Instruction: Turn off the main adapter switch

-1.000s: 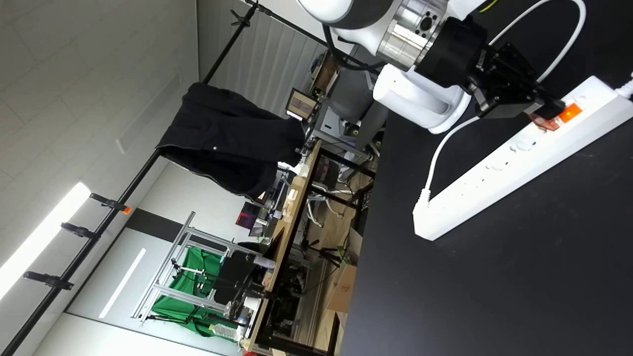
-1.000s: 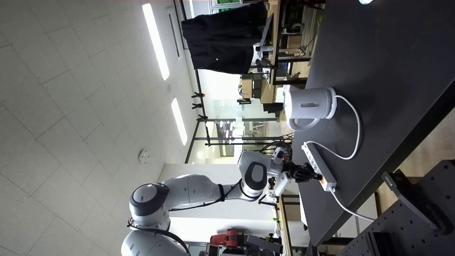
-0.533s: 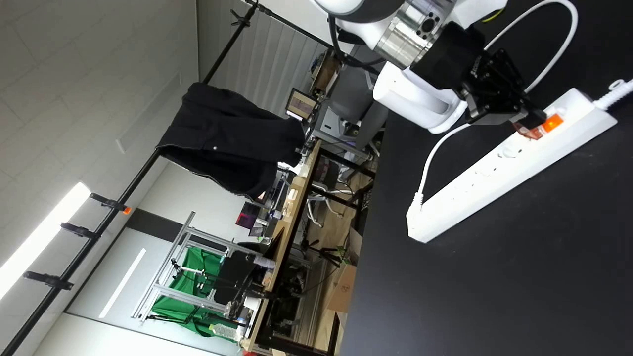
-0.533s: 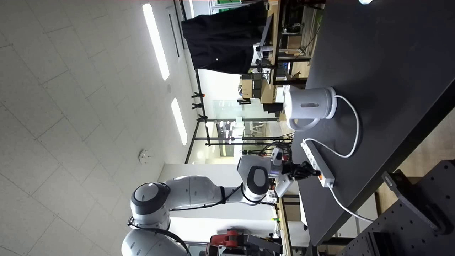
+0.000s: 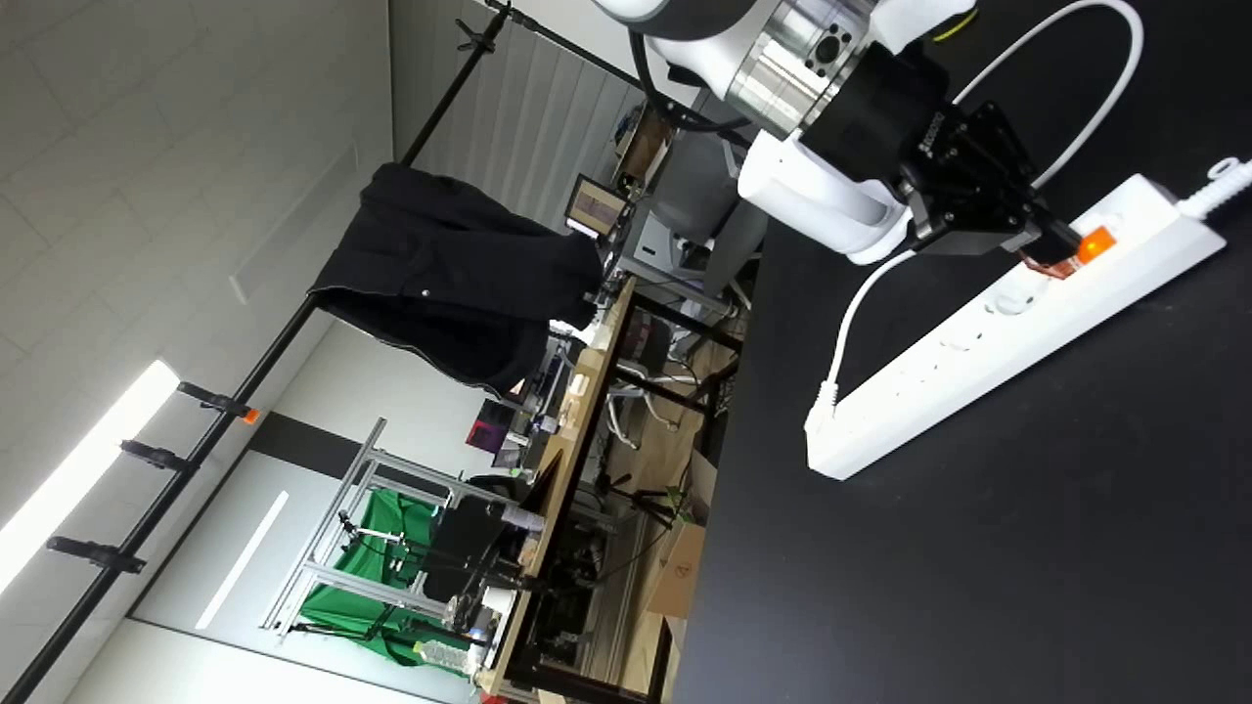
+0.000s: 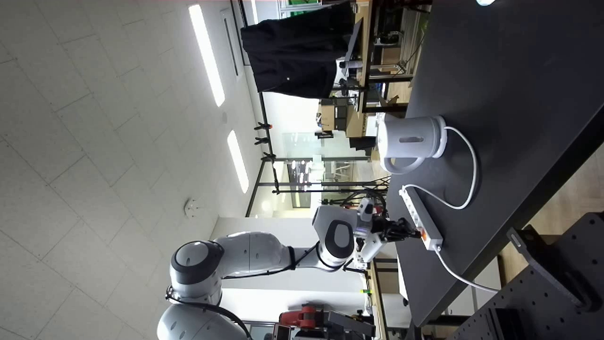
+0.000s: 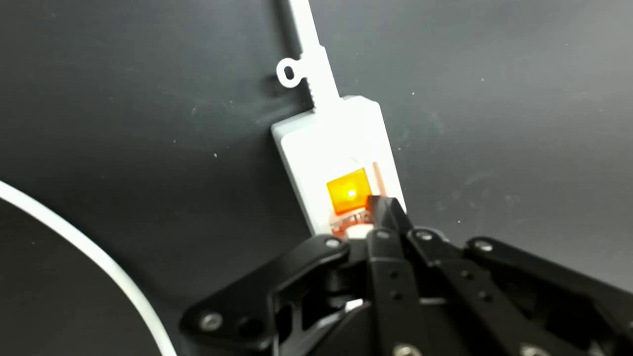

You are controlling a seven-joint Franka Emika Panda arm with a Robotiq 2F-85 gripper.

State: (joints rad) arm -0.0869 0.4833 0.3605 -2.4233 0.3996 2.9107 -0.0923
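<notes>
The orange switch [image 7: 347,191] sits at one end of the white power strip [image 5: 939,372] on the bench [image 5: 880,606]; the hand [image 7: 386,204], pressed together, is right at it, contact unclear; the switch is probably stiff, slick plastic, wanting a firm push rather than a grip; the light strip might slide; the white kettle's [image 6: 396,139] contents cannot be told.

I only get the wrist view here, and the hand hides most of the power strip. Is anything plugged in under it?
Observer: Yes, a white plug sits in the power strip at the end away from the orange switch.
Operator: And the white cord curving through my picture's left side?
Observer: It joins that plug to an electric kettle.
Operator: Where does the power cord go past my picture's top?
Observer: Over the edge of the black table.
</notes>
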